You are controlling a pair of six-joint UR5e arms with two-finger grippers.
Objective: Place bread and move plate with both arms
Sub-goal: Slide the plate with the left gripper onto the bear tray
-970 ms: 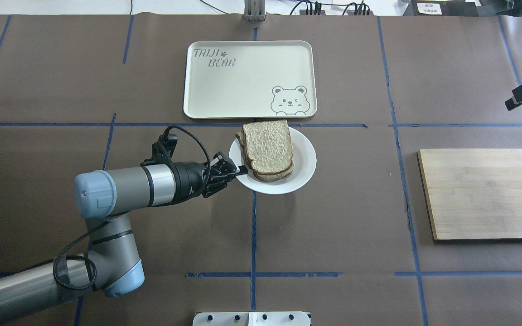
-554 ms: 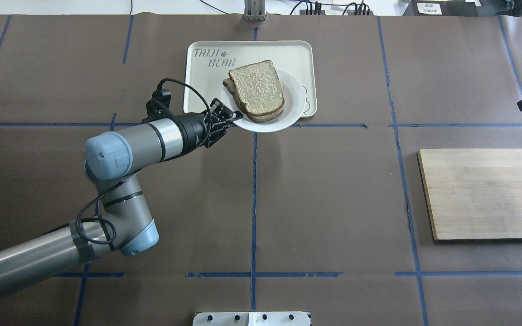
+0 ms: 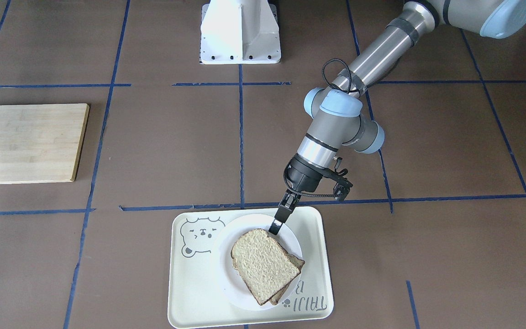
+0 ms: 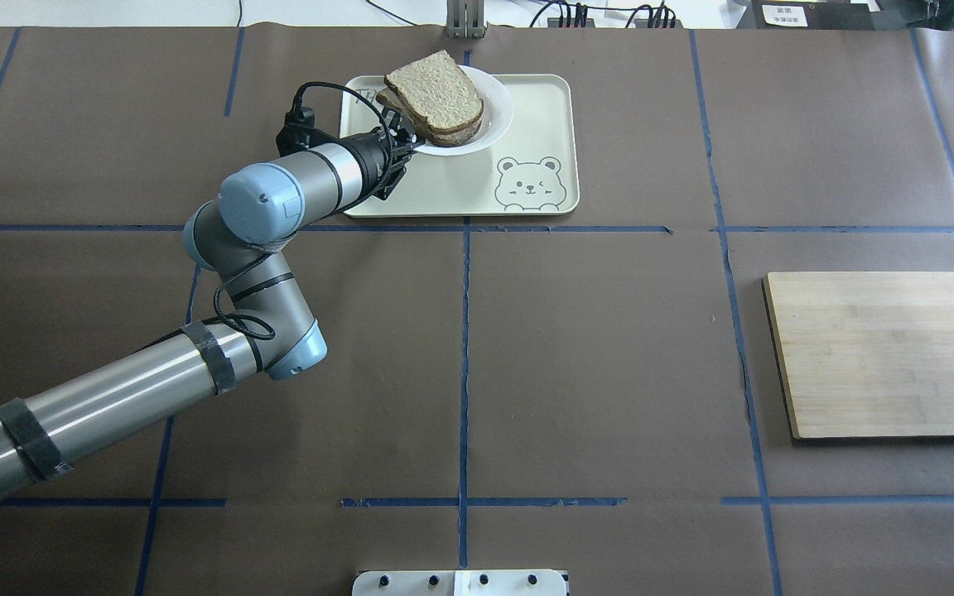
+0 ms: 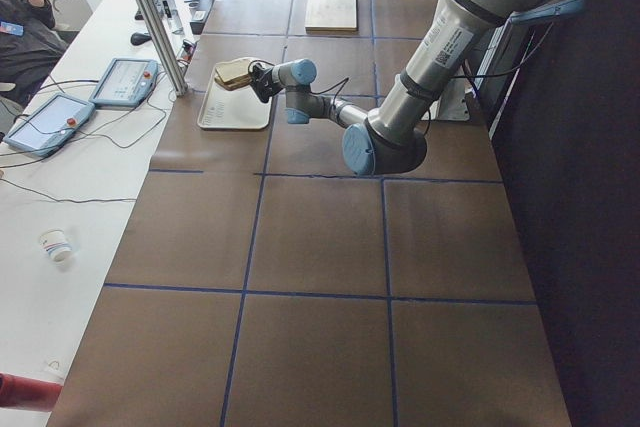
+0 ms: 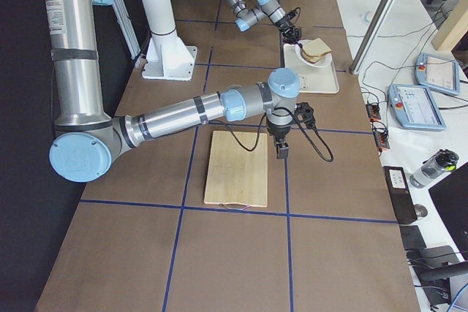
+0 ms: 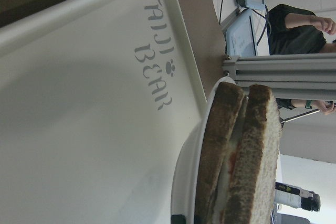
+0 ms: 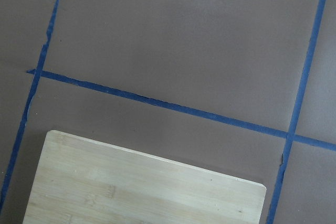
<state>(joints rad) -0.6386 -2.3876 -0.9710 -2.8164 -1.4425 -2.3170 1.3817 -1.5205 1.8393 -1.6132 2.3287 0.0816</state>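
My left gripper (image 4: 412, 142) is shut on the near-left rim of the small white plate (image 4: 495, 116) and holds it just above the cream bear tray (image 4: 535, 108), over its far left part. The bread (image 4: 436, 99), pale with a dark crust, lies on the plate on top of a second slice. The front view shows the gripper (image 3: 274, 227), plate (image 3: 221, 256) and bread (image 3: 263, 262) inside the tray's outline. The left wrist view shows the plate rim (image 7: 186, 171) and both slices (image 7: 257, 145) edge-on. My right gripper (image 6: 281, 153) hangs over the table beside the board; I cannot tell its state.
A bamboo cutting board (image 4: 887, 352) lies bare at the right and also shows in the right wrist view (image 8: 147, 187). The white pedestal base (image 3: 240, 32) stands at the robot's side. An aluminium post (image 5: 150, 17) and operators' tablets stand beyond the tray's far edge.
My left arm has carried the plate with the bread away from the robot, from the table in front of the tray to over the tray's far left. The right gripper has slid toward the overhead view's right edge.
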